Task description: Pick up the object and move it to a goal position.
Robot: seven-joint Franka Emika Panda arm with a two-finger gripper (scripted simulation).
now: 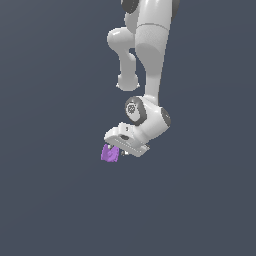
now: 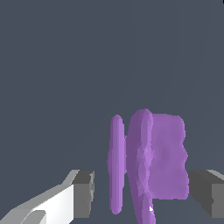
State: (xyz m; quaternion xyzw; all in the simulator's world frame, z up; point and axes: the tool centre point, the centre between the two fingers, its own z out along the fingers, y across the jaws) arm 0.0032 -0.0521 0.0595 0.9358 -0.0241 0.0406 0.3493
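Observation:
The object (image 1: pixel 109 153) is a small bright purple blocky piece with uneven faces, just under the white hand in the exterior view. My gripper (image 1: pixel 115 151) hangs over it from the white arm, tilted toward the exterior view's left. In the wrist view the object (image 2: pixel 162 157) stands between my two grey fingertips. My gripper (image 2: pixel 144 192) is open around it. One fingertip (image 2: pixel 83 192) is a clear gap away from the object's thin outer rib. The other fingertip (image 2: pixel 204 192) sits right at the object's wide side, and I cannot tell whether they touch.
Everything around is a plain dark grey surface. The arm's links (image 1: pixel 150 55) rise above the hand toward the top of the exterior view.

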